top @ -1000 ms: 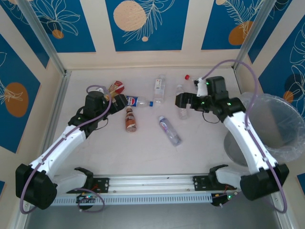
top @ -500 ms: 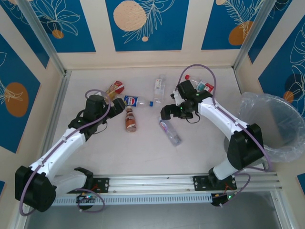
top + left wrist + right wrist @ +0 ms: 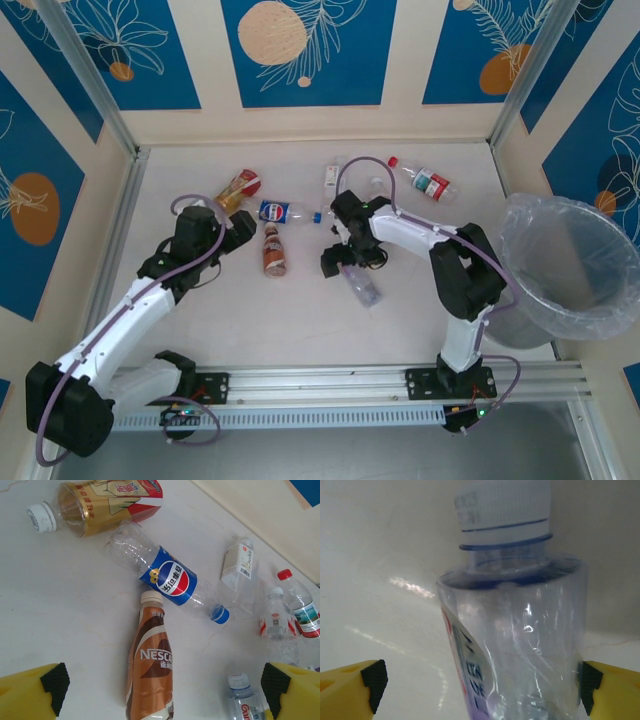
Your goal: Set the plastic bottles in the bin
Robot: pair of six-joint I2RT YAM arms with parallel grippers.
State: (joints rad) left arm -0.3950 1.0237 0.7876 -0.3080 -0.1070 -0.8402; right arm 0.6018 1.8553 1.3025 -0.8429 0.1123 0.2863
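Several plastic bottles lie on the white table. A brown Nescafe bottle (image 3: 150, 672) (image 3: 273, 251) lies below my open left gripper (image 3: 162, 682) (image 3: 238, 230), between its yellow fingers (image 3: 50, 685). Beyond it lie a blue-label Pepsi bottle (image 3: 170, 582) and a gold-and-red bottle (image 3: 100, 502). My right gripper (image 3: 480, 680) (image 3: 338, 262) is open and straddles a clear bottle with a purple-edged label (image 3: 520, 645) (image 3: 362, 285). One pad is close against its side. The bag-lined bin (image 3: 572, 262) stands at the far right.
Further back lie a clear bottle with a white label (image 3: 333, 180) and a red-capped bottle (image 3: 425, 181). A small red-label bottle (image 3: 274, 625) lies near them. Table walls close in the left, back and right sides. The right arm's cable (image 3: 360, 165) arches over the back bottles.
My right gripper has moved slightly left and toward the near side and come down over the purple-label bottle. The left gripper has drawn back slightly toward the near left.
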